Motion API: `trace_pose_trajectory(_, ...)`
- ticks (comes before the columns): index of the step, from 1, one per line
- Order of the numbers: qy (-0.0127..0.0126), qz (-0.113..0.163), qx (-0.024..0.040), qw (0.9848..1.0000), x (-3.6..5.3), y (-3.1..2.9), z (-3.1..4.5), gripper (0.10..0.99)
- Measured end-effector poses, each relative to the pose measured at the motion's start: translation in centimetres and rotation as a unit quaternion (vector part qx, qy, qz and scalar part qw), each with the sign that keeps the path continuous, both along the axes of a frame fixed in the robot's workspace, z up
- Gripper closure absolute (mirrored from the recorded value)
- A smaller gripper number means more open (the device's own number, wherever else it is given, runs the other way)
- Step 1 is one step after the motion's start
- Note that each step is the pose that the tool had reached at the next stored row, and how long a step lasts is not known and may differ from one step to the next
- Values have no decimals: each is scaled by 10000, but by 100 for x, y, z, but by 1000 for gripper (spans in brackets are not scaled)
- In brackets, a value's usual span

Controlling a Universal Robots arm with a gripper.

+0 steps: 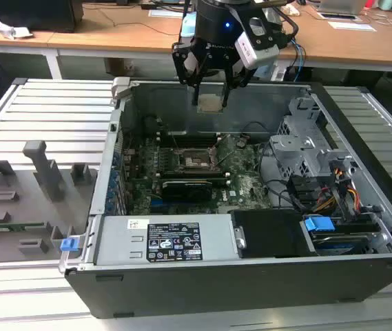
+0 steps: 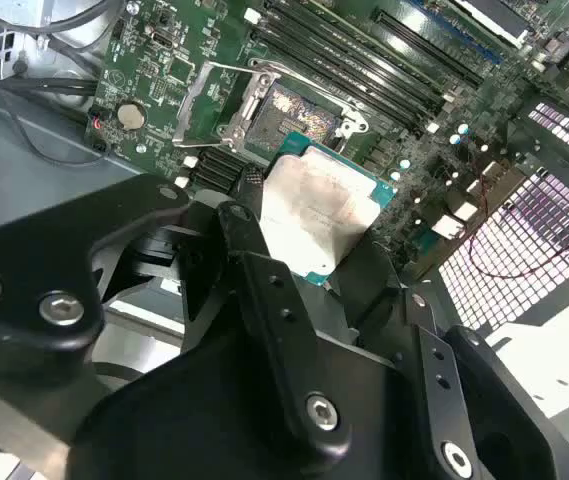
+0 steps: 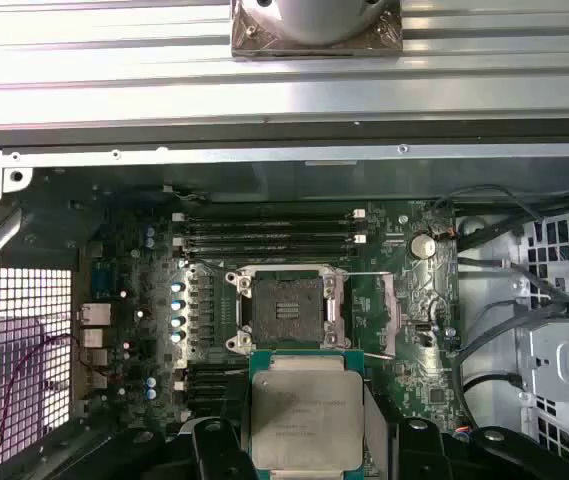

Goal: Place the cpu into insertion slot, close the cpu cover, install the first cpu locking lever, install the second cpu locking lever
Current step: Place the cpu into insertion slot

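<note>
A lab: open computer case (image 1: 251,283) on slatted workbench (image 1: 58,110).

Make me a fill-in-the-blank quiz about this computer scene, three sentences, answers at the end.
The pincer holds the cpu ____ the green board.
The insertion slot is ____ of any chip.
The cpu cover stands ____.
Answers: above; empty; open.

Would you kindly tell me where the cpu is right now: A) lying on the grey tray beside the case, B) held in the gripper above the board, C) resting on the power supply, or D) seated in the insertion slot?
B: the cpu sits clamped in the gripper, well above the insertion slot, which holds no chip.
</note>
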State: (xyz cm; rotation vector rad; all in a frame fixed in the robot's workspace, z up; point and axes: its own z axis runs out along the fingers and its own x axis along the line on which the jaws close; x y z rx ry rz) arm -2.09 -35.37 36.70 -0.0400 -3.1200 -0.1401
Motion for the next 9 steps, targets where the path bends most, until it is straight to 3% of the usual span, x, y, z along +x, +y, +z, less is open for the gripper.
trace_pose_trajectory(9,0,-41,0,10000,0,0,0,545)
